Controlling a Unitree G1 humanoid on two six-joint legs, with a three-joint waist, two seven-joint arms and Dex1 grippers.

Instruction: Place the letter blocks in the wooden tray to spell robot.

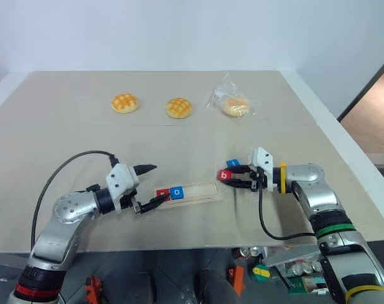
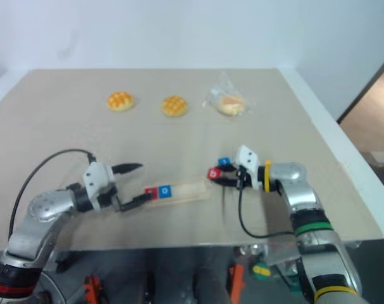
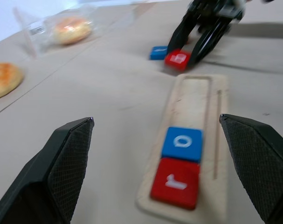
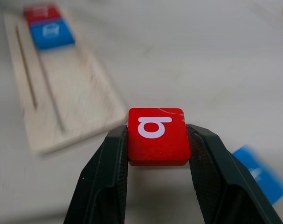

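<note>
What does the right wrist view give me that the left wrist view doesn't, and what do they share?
Right wrist alone: the white b on the red block, clamped between the right gripper's fingers.

Left wrist alone: the left gripper's fingers spread wide, the bagged bun, a bare bun, and a readable r and o.

Both: the wooden tray with two blocks at one end, its other slots unfilled, and a loose blue block on the table.

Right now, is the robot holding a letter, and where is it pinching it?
Yes. The right hand pinches the red b block by two opposite side edges. The left hand is open and holds nothing.
</note>
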